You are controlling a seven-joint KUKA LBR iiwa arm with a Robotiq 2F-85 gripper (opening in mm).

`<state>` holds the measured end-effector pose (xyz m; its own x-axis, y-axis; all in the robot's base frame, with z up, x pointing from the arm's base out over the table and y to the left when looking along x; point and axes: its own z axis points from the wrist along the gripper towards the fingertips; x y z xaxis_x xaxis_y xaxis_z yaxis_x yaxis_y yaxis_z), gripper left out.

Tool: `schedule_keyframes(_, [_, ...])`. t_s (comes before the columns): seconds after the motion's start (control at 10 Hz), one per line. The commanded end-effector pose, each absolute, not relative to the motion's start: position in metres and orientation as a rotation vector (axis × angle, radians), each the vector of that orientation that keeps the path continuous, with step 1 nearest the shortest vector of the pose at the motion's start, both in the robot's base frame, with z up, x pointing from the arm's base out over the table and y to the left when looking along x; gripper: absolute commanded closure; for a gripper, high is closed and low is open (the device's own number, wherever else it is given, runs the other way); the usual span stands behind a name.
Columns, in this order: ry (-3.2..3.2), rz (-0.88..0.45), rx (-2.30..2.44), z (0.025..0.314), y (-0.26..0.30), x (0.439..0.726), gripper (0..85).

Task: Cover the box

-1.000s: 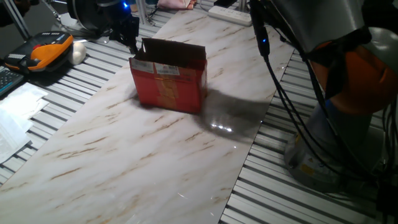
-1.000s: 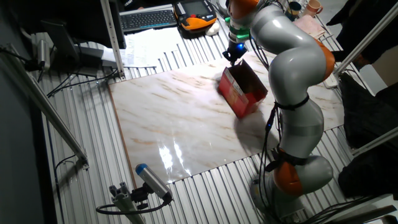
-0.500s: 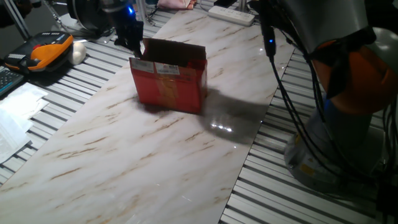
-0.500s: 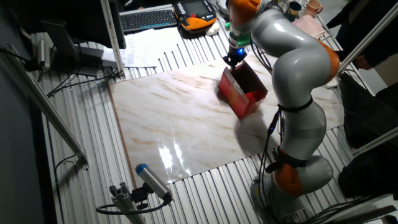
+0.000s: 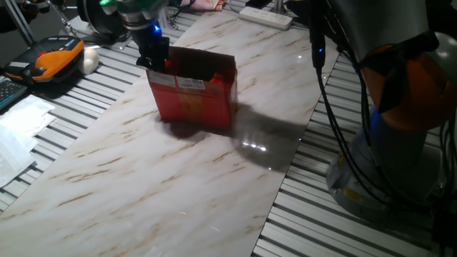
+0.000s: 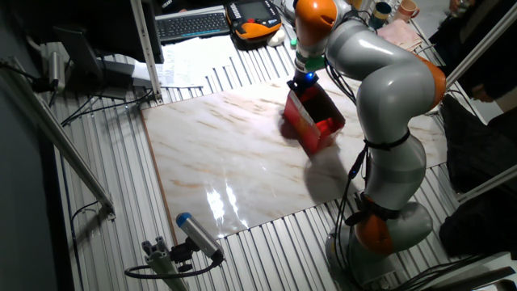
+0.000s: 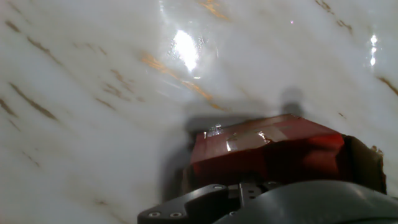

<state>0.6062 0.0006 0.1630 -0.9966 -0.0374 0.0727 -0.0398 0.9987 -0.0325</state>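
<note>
On the marble table [image 5: 143, 185] the red box [image 5: 194, 103] stands upright with its top open, and the gripper [image 5: 153, 56] is at the box's left upper corner, just at the short end where a flap is. In the other fixed view the gripper [image 6: 304, 81] is at the far upper edge of the box [image 6: 313, 123]. The fingers are in view at the box's edge, but I cannot tell how wide they are or whether they hold the flap
</note>
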Motion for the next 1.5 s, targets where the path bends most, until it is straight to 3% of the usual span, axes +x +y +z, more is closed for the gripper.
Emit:
schedule_keyframes(0.0, [-3.078, 0.052, 0.064, 0.159, 0.0, 0.607, 85.0])
schedule_keyframes(0.3, [-3.085, 0.035, 0.068, 0.152, -0.001, 0.609, 85.0])
schedule_keyframes(0.6, [-3.016, -0.084, 0.051, 0.193, -0.016, 0.614, 85.0])
schedule_keyframes(1.0, [-2.96, -0.051, -0.035, 0.256, 0.007, 0.61, 85.0])
schedule_keyframes(1.4, [-2.958, -0.045, -0.068, 0.27, 0.024, 0.591, 85.0])
